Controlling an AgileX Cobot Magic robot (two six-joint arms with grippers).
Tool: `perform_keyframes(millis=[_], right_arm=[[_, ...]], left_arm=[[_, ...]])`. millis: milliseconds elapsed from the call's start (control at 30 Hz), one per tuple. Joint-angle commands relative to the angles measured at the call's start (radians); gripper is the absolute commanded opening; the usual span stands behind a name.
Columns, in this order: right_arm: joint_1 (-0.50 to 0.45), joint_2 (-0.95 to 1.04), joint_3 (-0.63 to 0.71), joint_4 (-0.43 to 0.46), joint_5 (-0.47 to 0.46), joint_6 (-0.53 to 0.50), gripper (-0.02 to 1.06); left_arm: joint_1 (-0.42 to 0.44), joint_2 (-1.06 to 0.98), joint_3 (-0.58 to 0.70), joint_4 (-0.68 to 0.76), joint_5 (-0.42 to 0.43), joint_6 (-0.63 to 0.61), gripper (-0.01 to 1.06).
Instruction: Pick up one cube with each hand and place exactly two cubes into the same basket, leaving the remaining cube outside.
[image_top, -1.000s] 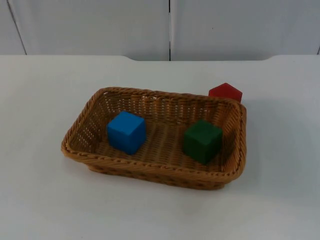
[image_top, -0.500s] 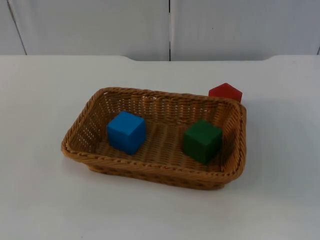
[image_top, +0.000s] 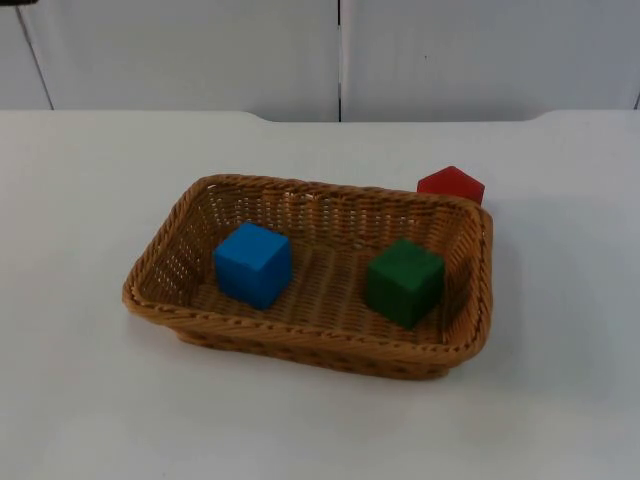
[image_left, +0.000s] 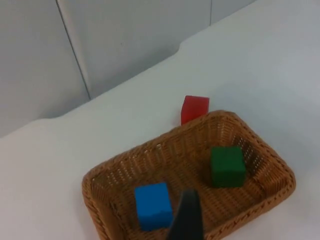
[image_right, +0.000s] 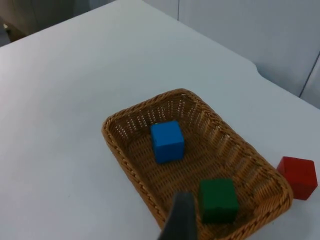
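the basket (image_top: 190, 225) is woven wicker, tan and rough, with a braided rim and open gaps in its walls. inside the basket, the blue cube (image_top: 253, 263) and green cube (image_top: 404, 281) look smooth and matt, like painted wood or foam. just outside the basket, the red cube (image_top: 452, 184) has the same matt finish. the table (image_top: 90, 180) under the basket is smooth matt white.

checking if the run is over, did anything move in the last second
Nothing visibly changed on the table. The blue cube and green cube sit in the basket as before, and the red cube stays outside, behind its far right corner. A dark sliver has appeared at the top view's upper left corner; what it is cannot be told.
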Motion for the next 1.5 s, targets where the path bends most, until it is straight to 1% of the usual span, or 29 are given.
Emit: perform_keyframes(millis=[0,133,367,433,533,567,600,667,767,833,967,1033,1067,1167,1233,1300,1400,1433,1467], right_arm=[[0.005,-0.035,0.029,-0.003,-0.008,0.003,0.67],[0.005,-0.086,0.079,-0.003,-0.01,0.028,0.67],[0.005,-0.152,0.147,-0.003,-0.016,0.037,0.67],[0.005,-0.175,0.173,-0.003,-0.018,0.037,0.67],[0.005,-0.208,0.208,-0.003,-0.018,0.037,0.67],[0.005,-0.208,0.208,-0.003,-0.018,0.037,0.67],[0.005,-0.218,0.218,-0.003,-0.018,0.041,0.67],[0.005,-0.238,0.242,-0.005,-0.021,0.049,0.67],[0.005,-0.258,0.263,-0.014,-0.021,0.056,0.67],[0.005,-0.288,0.278,-0.049,-0.021,0.086,0.67],[0.005,-0.318,0.278,-0.077,-0.009,0.108,0.67],[0.005,-0.339,0.278,-0.084,0.004,0.112,0.67],[0.005,-0.339,0.278,-0.084,0.004,0.112,0.67],[0.005,-0.374,0.28,-0.086,0.02,0.115,0.67],[0.005,-0.399,0.28,-0.09,0.035,0.115,0.67],[0.005,-0.41,0.28,-0.096,0.043,0.115,0.67],[0.005,-0.445,0.28,-0.135,0.076,0.153,0.67],[0.005,-0.454,0.28,-0.148,0.092,0.169,0.67],[0.005,-0.454,0.28,-0.148,0.092,0.169,0.67]], left_arm=[[-0.004,-0.051,0.018,0.025,0.009,-0.044,0.69],[-0.004,-0.135,0.018,0.089,0.051,-0.113,0.69],[-0.004,-0.238,0.018,0.115,0.104,-0.156,0.69],[-0.004,-0.274,0.018,0.151,0.138,-0.169,0.69],[-0.004,-0.327,0.018,0.271,0.173,-0.263,0.69],[-0.004,-0.327,0.018,0.271,0.173,-0.263,0.69],[-0.004,-0.342,0.018,0.31,0.187,-0.302,0.69],[-0.004,-0.377,0.018,0.359,0.219,-0.341,0.69],[-0.004,-0.412,0.018,0.369,0.254,-0.365,0.69],[-0.004,-0.455,0.018,0.369,0.293,-0.39,0.69],[-0.004,-0.505,0.031,0.372,0.318,-0.402,0.69],[-0.004,-0.543,0.07,0.371,0.321,-0.424,0.69],[-0.004,-0.543,0.07,0.371,0.321,-0.424,0.69],[-0.004,-0.609,0.132,0.371,0.342,-0.441,0.69],[-0.004,-0.66,0.155,0.384,0.346,-0.48,0.69],[-0.004,-0.684,0.156,0.395,0.346,-0.503,0.69],[-0.004,-0.722,0.156,0.453,0.348,-0.539,0.69],[-0.004,-0.722,0.153,0.474,0.368,-0.546,0.69],[-0.004,-0.722,0.153,0.474,0.368,-0.546,0.69]])
